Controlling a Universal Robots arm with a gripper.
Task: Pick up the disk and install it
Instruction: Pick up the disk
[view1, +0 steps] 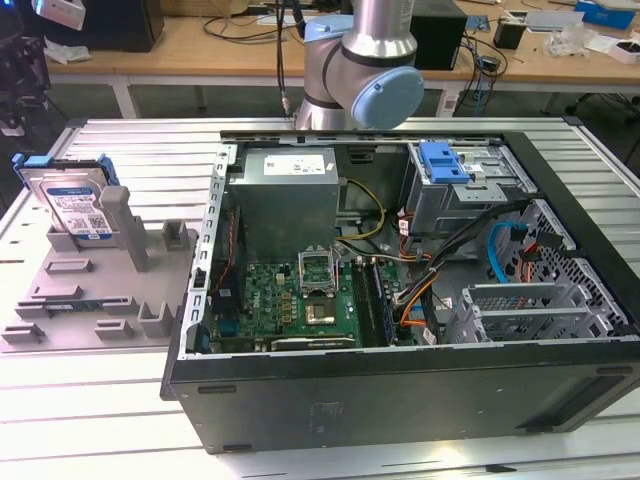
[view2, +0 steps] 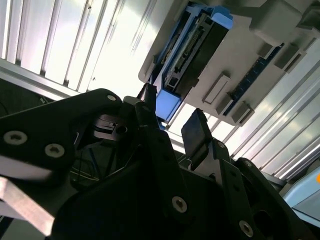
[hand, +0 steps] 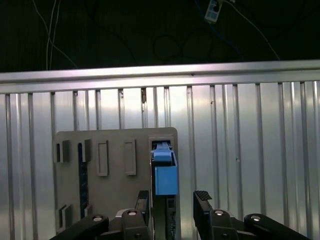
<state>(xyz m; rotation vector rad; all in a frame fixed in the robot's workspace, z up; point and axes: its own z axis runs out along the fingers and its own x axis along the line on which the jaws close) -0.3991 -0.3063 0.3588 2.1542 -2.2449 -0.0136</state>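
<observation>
The disk (view1: 73, 203) is a silver drive with a white-and-blue label in a blue carrier frame. It stands on edge in a grey fixture plate (view1: 90, 285) at the exterior view's left. Both wrist views look down on the disk (hand: 164, 172) (view2: 192, 50) edge-on. My gripper (hand: 172, 202) (view2: 172, 120) is open, with one black finger on each side of the disk's line. It hangs well above the disk and touches nothing. A part of the arm (view1: 360, 70) shows at the top of the exterior view.
An open computer case (view1: 400, 400) lies on the ribbed metal table (view1: 120, 420) to the exterior view's right of the fixture. Its metal drive cage (view1: 470, 195) carries a blue plastic bracket (view1: 443, 160). Cables and a motherboard (view1: 300, 300) lie inside.
</observation>
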